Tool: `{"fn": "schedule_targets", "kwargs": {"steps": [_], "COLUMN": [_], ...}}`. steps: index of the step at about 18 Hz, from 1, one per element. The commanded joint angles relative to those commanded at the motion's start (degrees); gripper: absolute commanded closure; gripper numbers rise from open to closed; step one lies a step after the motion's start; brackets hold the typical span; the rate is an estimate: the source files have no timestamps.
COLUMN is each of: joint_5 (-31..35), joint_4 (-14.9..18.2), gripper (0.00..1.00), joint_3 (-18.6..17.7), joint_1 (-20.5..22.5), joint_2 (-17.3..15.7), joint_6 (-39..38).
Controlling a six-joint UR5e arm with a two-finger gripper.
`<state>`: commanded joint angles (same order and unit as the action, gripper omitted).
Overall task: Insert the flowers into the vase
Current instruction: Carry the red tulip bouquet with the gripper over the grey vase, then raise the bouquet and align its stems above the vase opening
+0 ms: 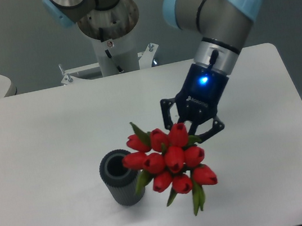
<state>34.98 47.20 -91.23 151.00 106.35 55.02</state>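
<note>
The flowers (168, 159) are seen as a tight bunch of about ten red tulip buds, packed side by side in a rounded cluster, with green leaves poking out at the far left, at the left edge and, longest of all, at the near right, where two narrow leaves hang down. The buds are glossy and closed, each roughly egg-shaped. The stems are hidden behind the buds and the hand.

The bunch is held above the desk (40, 135), right of centre, with its leftmost bud overlapping the right part of the rim of the vase (121, 177) in the picture; whether it touches the rim cannot be told. The bunch as a whole is clearly wider than the vase.

The vase is a small dark grey cylinder with finely ribbed sides and a thick rim round a central hole. It is stood upright on the desk, left of the bunch and towards the near edge.

The hand (189, 125) is placed just behind the far right of the bunch, its two black fingers closed in on the flowers, with a blue light lit on its body.
</note>
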Motion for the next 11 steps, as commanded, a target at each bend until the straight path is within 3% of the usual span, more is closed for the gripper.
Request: {"fn": "schedule_targets", "kwargs": {"steps": [3,11], "joint_5": [-0.87,-17.21], "joint_4": [-1.31,-4.30], "gripper": [0.79,0.79], "joint_3": [0.09,0.53], "joint_1": [-1.05,-0.79], "joint_2": [-0.09,0.17], "joint_6": [-0.44,0.26]}}
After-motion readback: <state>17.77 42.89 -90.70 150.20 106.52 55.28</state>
